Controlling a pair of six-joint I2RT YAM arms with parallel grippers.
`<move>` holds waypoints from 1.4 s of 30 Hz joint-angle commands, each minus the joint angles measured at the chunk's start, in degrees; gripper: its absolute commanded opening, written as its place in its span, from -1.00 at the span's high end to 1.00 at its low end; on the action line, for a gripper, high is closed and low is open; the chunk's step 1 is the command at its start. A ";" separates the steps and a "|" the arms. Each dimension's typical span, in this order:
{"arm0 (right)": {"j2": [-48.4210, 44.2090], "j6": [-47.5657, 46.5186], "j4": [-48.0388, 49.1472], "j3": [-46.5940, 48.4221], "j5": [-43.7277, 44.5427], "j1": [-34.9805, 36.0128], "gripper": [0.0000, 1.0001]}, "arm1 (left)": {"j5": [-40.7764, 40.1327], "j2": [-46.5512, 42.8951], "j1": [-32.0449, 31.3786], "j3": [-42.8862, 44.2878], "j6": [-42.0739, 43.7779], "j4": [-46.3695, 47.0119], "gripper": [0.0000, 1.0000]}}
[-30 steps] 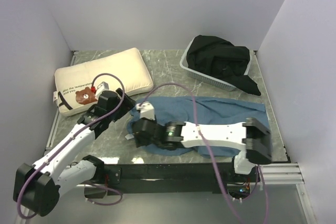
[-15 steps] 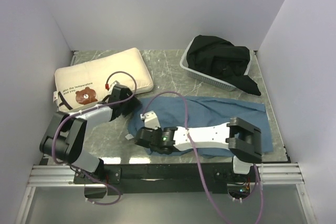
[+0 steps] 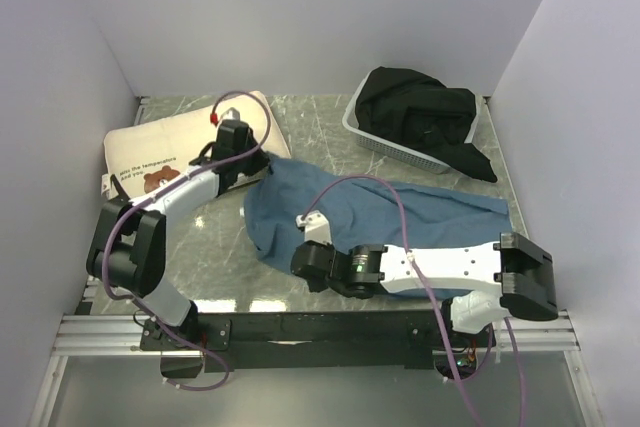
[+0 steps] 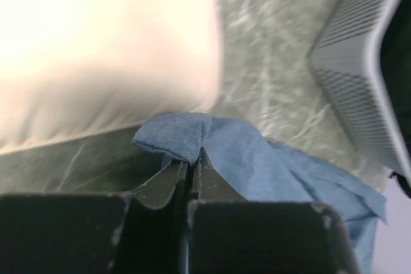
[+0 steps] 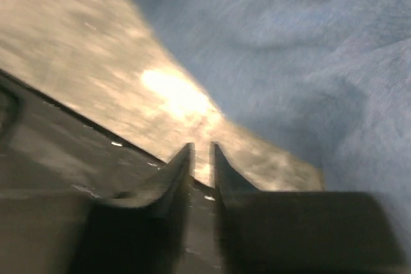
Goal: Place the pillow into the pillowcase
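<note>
Pillowcase, blue and wrinkled, is lying flat across the middle of the table, stretching toward 3 o'clock. At its near edge, around 6 o'clock, the right claw is hovering low, fingers nearly closed with a thin slit and no cloth showing between the tips. At the 10 o'clock end, the left claw is clamping fully down on a folded corner of the pillowcase, just beside the pillow. That pillow, cream with a bear print, is sitting outside the case at 10 o'clock. At 1 o'clock, a grey basket is holding black clothes.
</note>
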 commanded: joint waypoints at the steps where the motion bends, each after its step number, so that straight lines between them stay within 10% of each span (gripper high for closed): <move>1: 1.56 -3.13 2.33 9.35 1.89 -0.06 0.19 | 0.46 1.35 -0.05 7.08 3.44 -4.66 0.98; 8: 20.90 -4.72 1.54 27.65 4.70 -1.90 -0.55 | 0.82 2.14 -0.14 7.26 3.17 -5.45 0.98; 16: 35.15 0.11 2.07 36.20 9.18 -6.65 -0.51 | 0.64 2.14 -0.14 9.80 5.28 -10.10 0.98; 30: 32.35 0.12 9.19 31.80 9.98 -10.52 -0.49 | 0.82 0.83 -0.14 11.04 6.25 -12.13 0.96; 33: 31.92 -0.06 9.10 31.80 8.49 -10.26 -0.32 | 0.90 0.74 -0.14 10.69 6.25 -12.39 0.96; 38: 28.14 0.29 9.63 27.07 6.55 -10.08 0.97 | 0.73 1.09 -0.14 11.56 7.21 -13.36 0.96; 42: 17.45 -1.37 9.54 18.81 1.64 -9.99 1.00 | -1.29 2.23 -0.05 15.07 8.53 -15.29 0.98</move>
